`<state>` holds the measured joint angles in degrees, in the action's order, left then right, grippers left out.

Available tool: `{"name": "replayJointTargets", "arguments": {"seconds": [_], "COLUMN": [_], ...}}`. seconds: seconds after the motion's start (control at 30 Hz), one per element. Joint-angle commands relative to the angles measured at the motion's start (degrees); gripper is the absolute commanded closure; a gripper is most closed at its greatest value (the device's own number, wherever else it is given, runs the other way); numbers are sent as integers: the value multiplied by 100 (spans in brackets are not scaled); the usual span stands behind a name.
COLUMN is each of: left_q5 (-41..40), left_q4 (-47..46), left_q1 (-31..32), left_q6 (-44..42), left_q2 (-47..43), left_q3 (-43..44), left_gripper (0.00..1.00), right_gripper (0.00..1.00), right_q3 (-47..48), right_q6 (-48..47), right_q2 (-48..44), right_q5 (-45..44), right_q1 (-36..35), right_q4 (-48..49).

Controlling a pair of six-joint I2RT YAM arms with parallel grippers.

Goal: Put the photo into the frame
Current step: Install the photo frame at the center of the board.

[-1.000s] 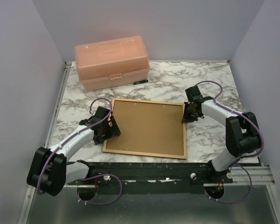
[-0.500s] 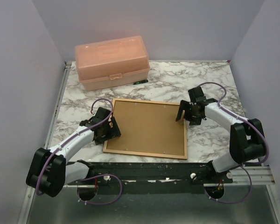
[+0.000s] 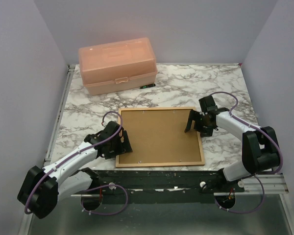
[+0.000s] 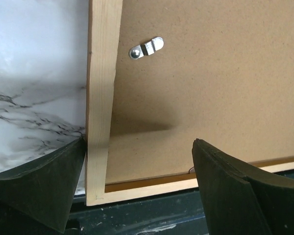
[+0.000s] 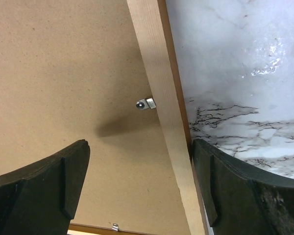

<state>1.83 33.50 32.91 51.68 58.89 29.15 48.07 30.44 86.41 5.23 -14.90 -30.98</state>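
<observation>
Robot-lab test cell: blank lilac walls (image 3: 176,29), marble-print tabletop (image 3: 196,83), black mounting rail (image 3: 157,180) at its near edge.

Thin orange-brown wooden frame (image 4: 102,73) — flat on table (image 3: 186,83), back up, backing board (image 3: 159,137) fitted

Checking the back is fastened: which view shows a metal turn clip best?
Left wrist: a clip lies large and sharp on the backing board beside the frame rail. Right wrist shows a smaller one; top external, mere specks.
</observation>
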Motion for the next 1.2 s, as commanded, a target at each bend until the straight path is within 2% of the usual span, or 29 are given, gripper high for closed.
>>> {"name": "replayJointTargets", "arguments": {"seconds": [0.0, 0.2, 0.33, 0.47, 0.8, 1.17], "left_q5": [252, -334, -817, -956, -991, -1156], "left_q4": [-54, 363, 801, 814, 462, 392], "left_q1": [377, 526, 500, 368, -287, -329], "left_q6": [551, 680, 459, 226, -613, -852], "left_q2": [-353, -328, 49, 482, 1509, 2201], "left_q3": [-158, -152, 307, 590, 1070, 1594], "left_gripper": [10, 5, 3, 3, 13, 24], "right_gripper": [3, 0, 0, 0, 0, 0], "right_q3": [-72, -121, -129, -151, -230, -297], "right_q6": [53, 54, 56, 45, 43, 38], "right_q2": [-300, -464, -378, -321, -214, -65], "right_q5": [-44, -261, -188, -115, -7, 118], "right_q1": [-20, -22, -18, -22, -22, -23], "right_q4": [-62, -44, -18, 9, 110, 208]}}
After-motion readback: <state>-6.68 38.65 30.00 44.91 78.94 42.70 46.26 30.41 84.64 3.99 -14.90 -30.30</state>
